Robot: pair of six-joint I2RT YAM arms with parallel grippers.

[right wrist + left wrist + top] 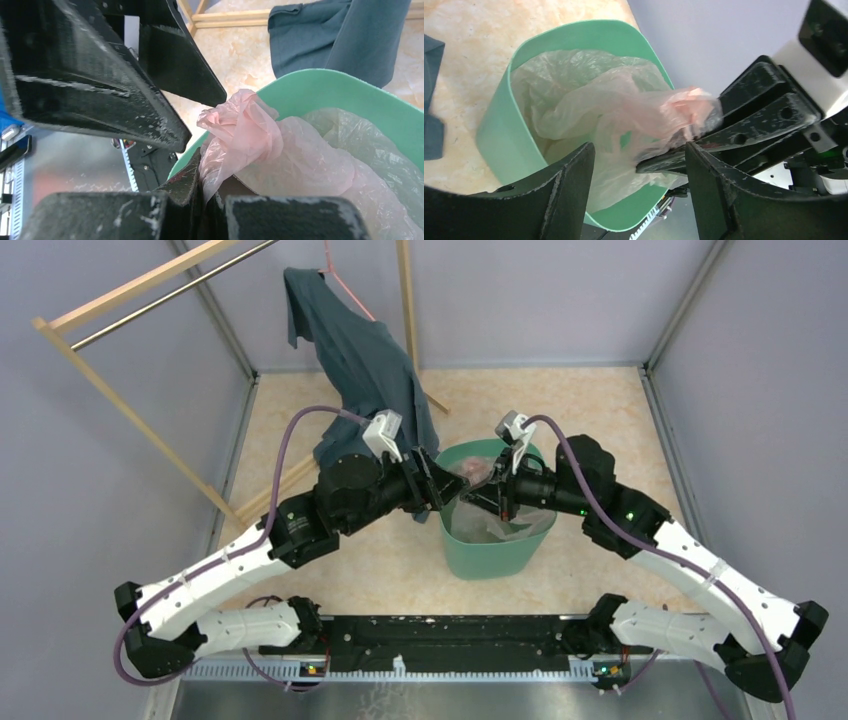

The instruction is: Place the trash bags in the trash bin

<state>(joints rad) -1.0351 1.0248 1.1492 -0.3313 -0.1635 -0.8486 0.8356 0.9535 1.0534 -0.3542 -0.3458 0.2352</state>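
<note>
Centre of the top view, the right gripper (482, 498) is clamped tight on a bunched pink end of the bag (495, 525), and the rest lies crumpled inside the bin (490, 560). The left gripper (445, 495) faces it at the bin's left rim, its 2 fingers (569, 190) spread wide, gripping nothing. A shirt (360, 360) hangs at upper centre

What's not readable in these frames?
Bottom of the trash bin: all views, covered by the trash bag.
Right gripper pinch point: right wrist, buried in bunched film; top view, too small.
Shirt hem: top view, behind left arm.
</note>
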